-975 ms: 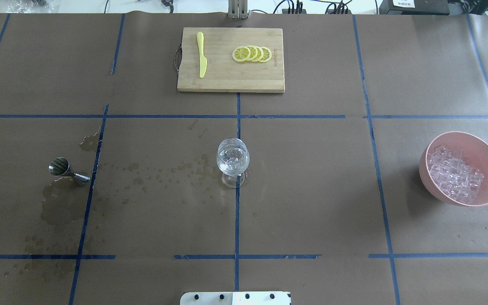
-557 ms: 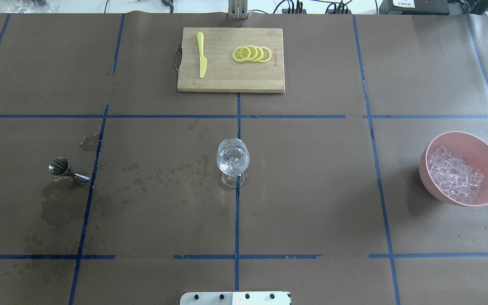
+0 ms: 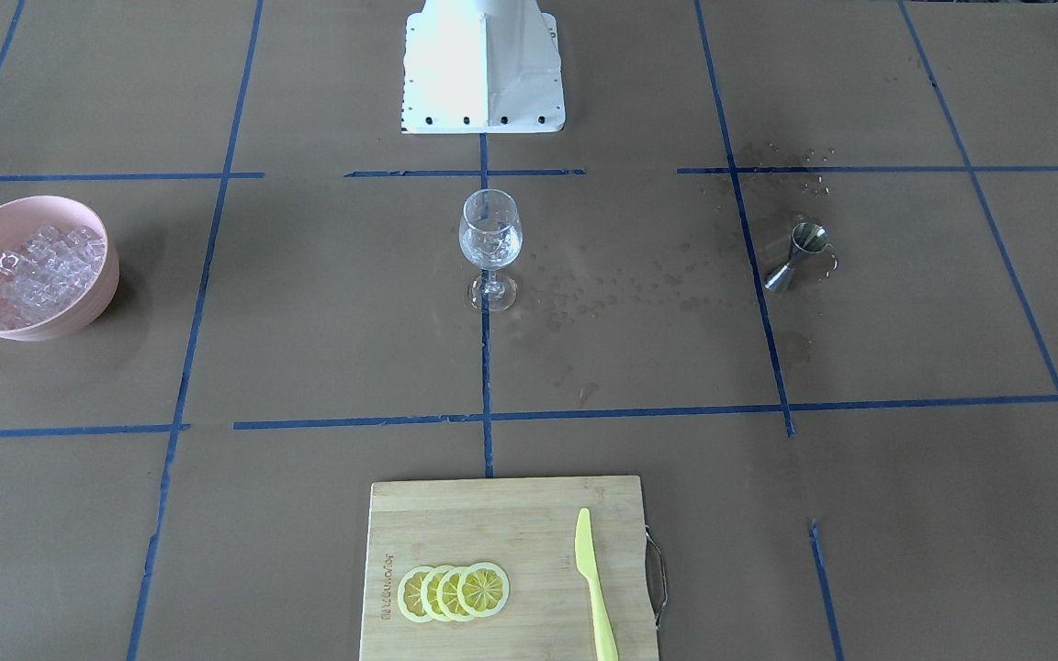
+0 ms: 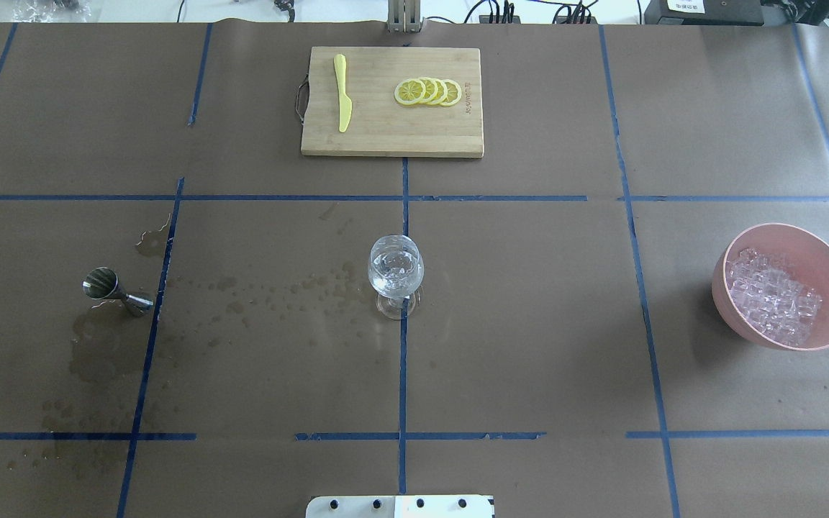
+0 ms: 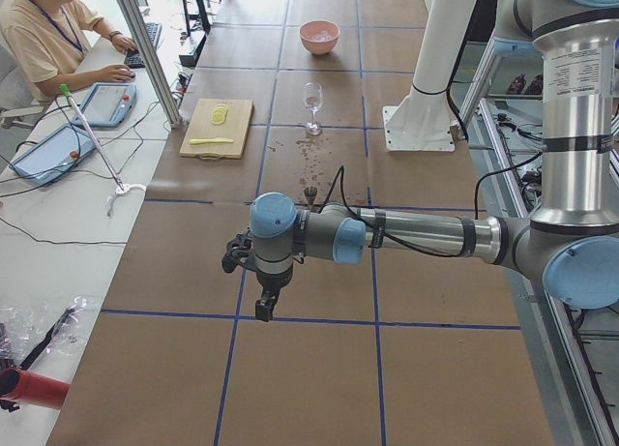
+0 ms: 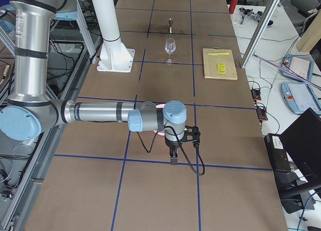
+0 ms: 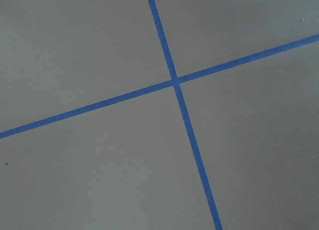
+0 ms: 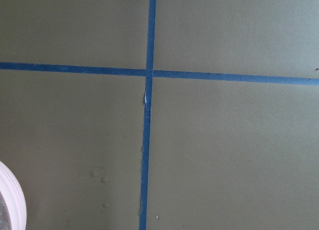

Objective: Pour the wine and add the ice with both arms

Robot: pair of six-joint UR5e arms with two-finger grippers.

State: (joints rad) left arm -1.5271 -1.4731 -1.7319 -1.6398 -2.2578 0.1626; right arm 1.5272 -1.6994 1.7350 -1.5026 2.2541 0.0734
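A clear stemmed wine glass [image 4: 395, 266] [image 3: 490, 234] stands at the table's centre with something clear and glassy in its bowl; no wine shows as such. The ice [image 4: 774, 302] [image 3: 38, 266] is heaped in a pink bowl [image 4: 718, 288] at the right. A steel jigger [image 4: 109, 286] [image 3: 800, 248] stands at the left. Both arms hang over the table's ends, outside the overhead view. The left gripper [image 5: 263, 306] and the right gripper [image 6: 173, 158] point down over taped crossings; I cannot tell if they are open or shut.
At the far side, a wooden cutting board [image 4: 393, 137] carries lemon slices [image 4: 429, 91] and a yellow knife [image 4: 342, 93]. Wet stains [image 4: 98, 352] mark the paper between jigger and glass. The white pedestal [image 3: 483, 64] stands at the near edge. A person [image 5: 48, 40] sits beside the table.
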